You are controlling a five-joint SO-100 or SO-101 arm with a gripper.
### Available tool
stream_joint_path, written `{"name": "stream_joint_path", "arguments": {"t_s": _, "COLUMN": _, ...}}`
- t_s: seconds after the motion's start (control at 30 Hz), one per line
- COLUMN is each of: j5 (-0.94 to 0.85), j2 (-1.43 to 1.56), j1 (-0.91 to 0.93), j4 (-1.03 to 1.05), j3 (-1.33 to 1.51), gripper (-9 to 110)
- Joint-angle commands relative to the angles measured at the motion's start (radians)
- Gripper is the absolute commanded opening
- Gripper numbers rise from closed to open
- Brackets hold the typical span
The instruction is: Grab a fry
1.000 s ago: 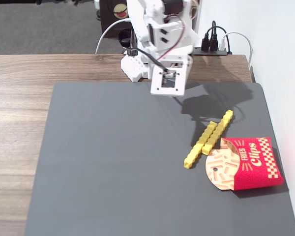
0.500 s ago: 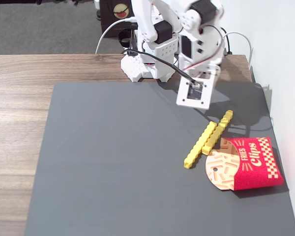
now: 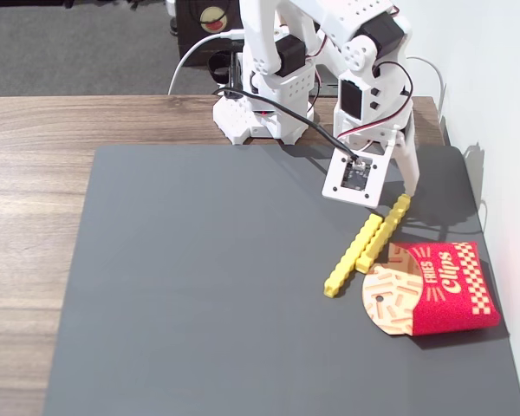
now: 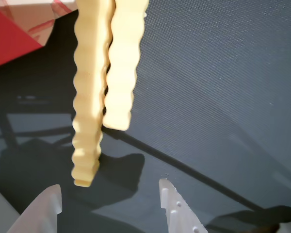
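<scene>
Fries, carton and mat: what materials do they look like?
Fries: likely rigid plastic, matte yellow, moulded bumpy edges. Carton: probably printed card or thin plastic, red with white lettering; can't tell which. Mat: dark grey, fine woven texture in the wrist view, looks like fabric-faced rubber.

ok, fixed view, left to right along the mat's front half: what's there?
Bare grey mat → the fry lying left of the pair → second fry alongside it → red Fries Clips carton. The hand hangs open over the fries' far ends.
</scene>
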Motion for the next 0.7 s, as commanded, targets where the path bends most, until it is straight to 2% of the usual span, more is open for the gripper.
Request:
{"name": "stream_joint_path", "arguments": {"t_s": 0.0, "j5": 0.006, "j2": -0.012, "j1": -0.011, "j4": -0.026, "j3": -0.048, "gripper": 26}}
{"name": "stream_joint_path", "arguments": {"t_s": 0.5, "j5": 0.017, "j2": -0.196, "j1": -0.040, "j4": -0.094, "j3": -0.127, "gripper": 23}}
{"name": "stream_joint_path", "arguments": {"t_s": 0.67, "j5": 0.017, "j2": -0.216, "j1": -0.044, "j4": -0.103, "j3": -0.127, "gripper": 19}}
